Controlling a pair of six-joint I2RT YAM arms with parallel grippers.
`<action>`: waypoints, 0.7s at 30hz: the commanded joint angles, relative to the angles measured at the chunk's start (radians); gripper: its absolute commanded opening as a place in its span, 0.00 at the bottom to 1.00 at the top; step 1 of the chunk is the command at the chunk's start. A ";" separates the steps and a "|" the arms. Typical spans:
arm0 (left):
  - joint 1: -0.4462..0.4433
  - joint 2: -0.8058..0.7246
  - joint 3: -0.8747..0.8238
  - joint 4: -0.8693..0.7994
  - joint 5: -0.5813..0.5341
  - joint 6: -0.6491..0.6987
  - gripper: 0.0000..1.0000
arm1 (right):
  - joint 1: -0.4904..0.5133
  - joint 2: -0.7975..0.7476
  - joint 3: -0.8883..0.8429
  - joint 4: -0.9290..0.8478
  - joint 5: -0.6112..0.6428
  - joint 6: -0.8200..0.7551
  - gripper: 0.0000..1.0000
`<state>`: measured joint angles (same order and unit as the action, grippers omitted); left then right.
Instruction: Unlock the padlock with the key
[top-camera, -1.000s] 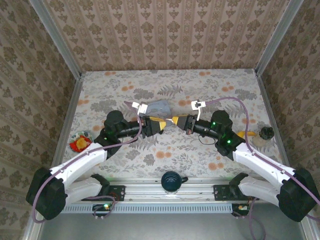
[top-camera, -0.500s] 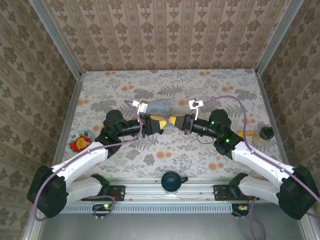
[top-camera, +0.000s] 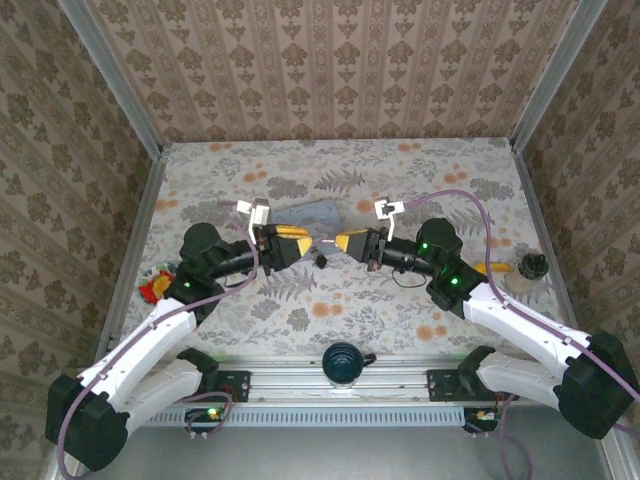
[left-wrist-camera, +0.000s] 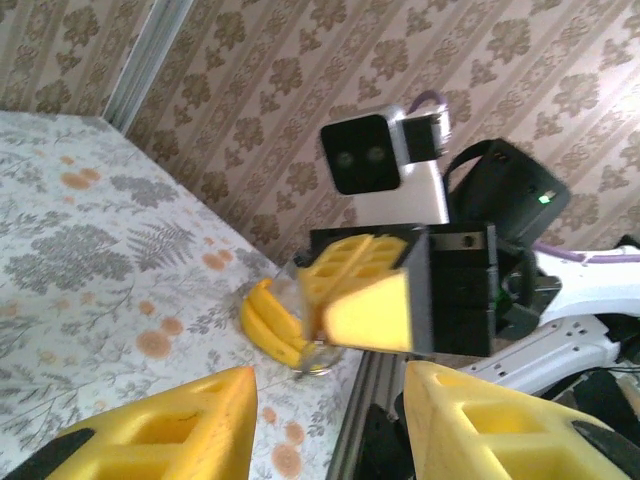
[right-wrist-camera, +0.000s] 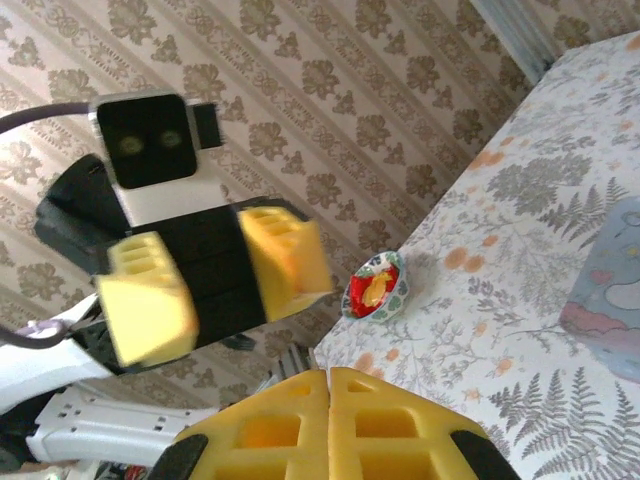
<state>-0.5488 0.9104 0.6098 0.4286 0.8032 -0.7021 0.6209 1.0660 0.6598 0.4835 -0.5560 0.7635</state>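
Table (top-camera: 400, 300): it is carrying a floral cloth, with patterned walls rising on three sides.
Left gripper (top-camera: 296, 240): it is hovering just left of the table's centre and pointing toward 3 o'clock. Its yellow fingers (left-wrist-camera: 160, 430) are standing apart with nothing between them.
Right gripper (top-camera: 345, 243): it is facing the left one from 3 o'clock. Its yellow fingers (right-wrist-camera: 330, 425) are pressing flat together, and whether anything thin is pinched there I cannot tell.
Tin (top-camera: 312, 212): pale blue, it is lying at 12 o'clock of the gap between the grippers. Its lid is on, so its contents are hiding.
Cup (top-camera: 343, 362): dark blue, it is sitting at 6 o'clock by the rail, and its inside is too dark to read.
Dish (top-camera: 160, 287): small and patterned, it is sitting at the table's 9 o'clock edge and holding a red and yellow item.
Glass (top-camera: 520, 282): clear, it is standing at 3 o'clock, with a black knob (top-camera: 533, 265) at its top.
Bananas (left-wrist-camera: 272, 322): yellow, they are appearing to lie beside the glass.
Padlock (top-camera: 320, 261): tiny and dark, it is appearing to lie on the cloth near the centre. It is apart from both grippers, the left at its 10 o'clock and the right at its 2 o'clock.
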 joint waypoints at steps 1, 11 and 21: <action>-0.006 0.029 0.022 -0.020 -0.005 0.029 0.44 | 0.023 -0.019 0.062 0.003 -0.049 -0.002 0.00; -0.040 0.048 0.039 0.029 0.047 0.035 0.44 | 0.065 0.005 0.103 -0.028 -0.041 -0.043 0.00; 0.019 -0.042 0.009 -0.061 0.048 0.064 0.41 | 0.065 -0.006 0.109 -0.048 -0.025 -0.059 0.00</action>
<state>-0.5503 0.8997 0.6159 0.3817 0.8188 -0.6682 0.6800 1.0672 0.7341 0.4587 -0.5877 0.7315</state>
